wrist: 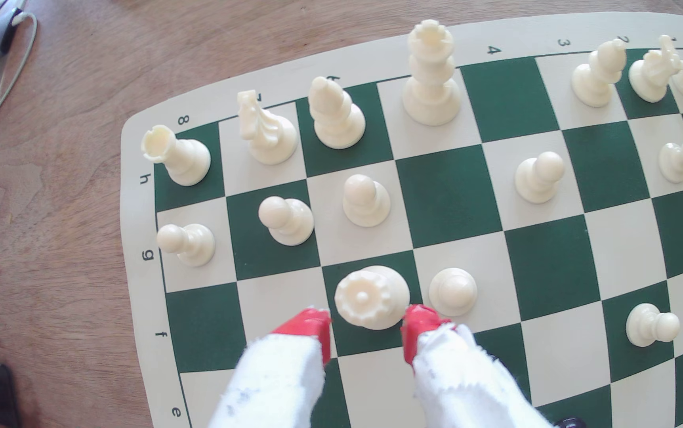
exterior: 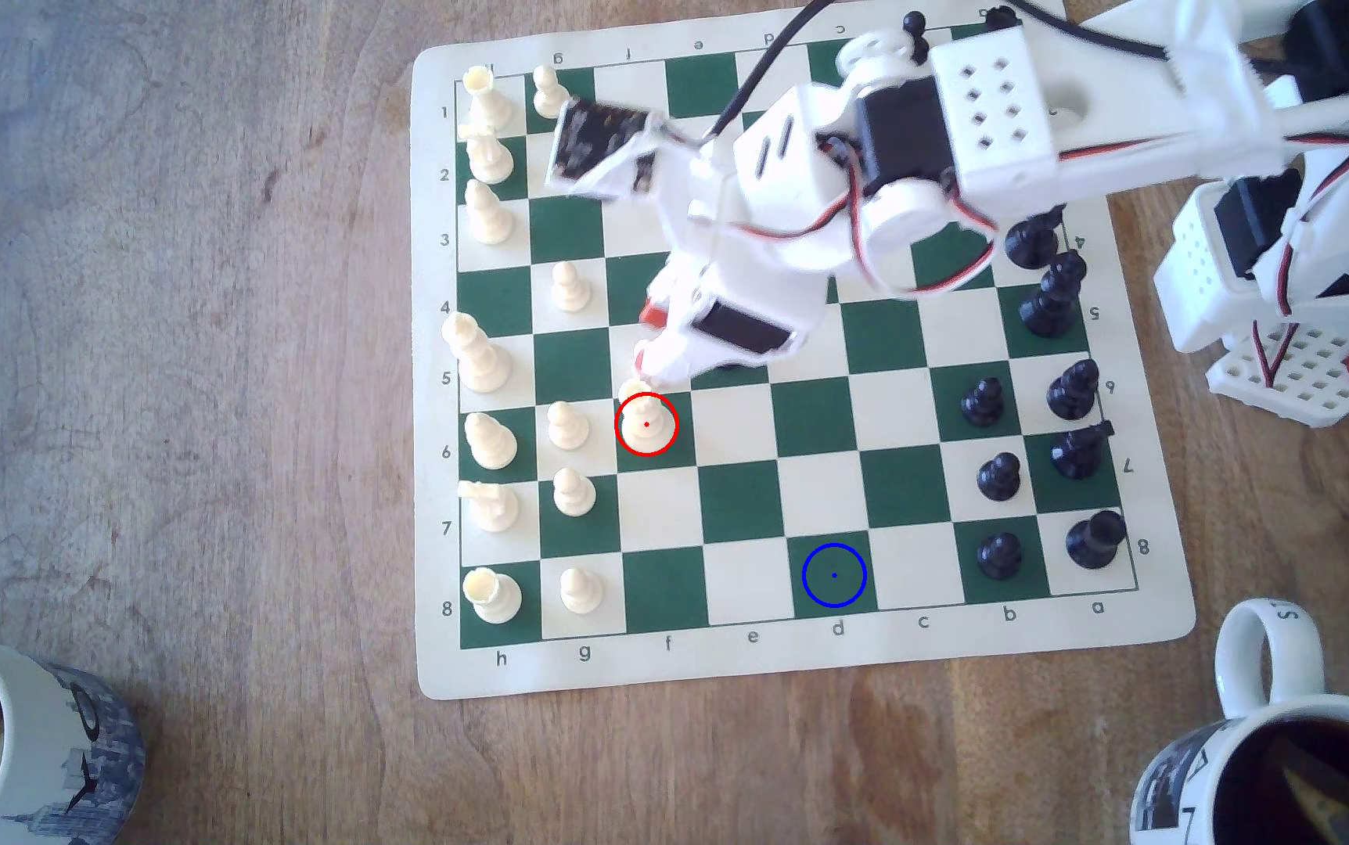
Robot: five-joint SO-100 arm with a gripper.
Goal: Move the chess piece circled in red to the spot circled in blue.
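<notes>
1. Wood-grain table [exterior: 208, 366] carries a green-and-cream chess mat [exterior: 801, 650], with 2 mugs at its near corners.
2. Just ahead of the red fingertips [wrist: 309, 325] stands the chess piece circled in red [wrist: 372, 297], a cream piece with a crowned top on a dark green square; in the exterior view it sits just under the gripper [exterior: 647, 378].
3. Gripper [wrist: 366, 329] is released: its jaws stand apart, both tips close to the piece but not yet around it.
4. Just beside the far tip sits a cream pawn [wrist: 453, 291], apart from the piece yet close enough to be nudged.
5. My judgement: the grasp step is in hand, and the piece is not yet lifted.
6. Next, the jaws need to close squarely on the piece, then lift it clear of the neighbouring pawns.
7. Well away from the gripper, toward the mat's near edge, lies the spot circled in blue [exterior: 834, 575], unoccupied.
</notes>
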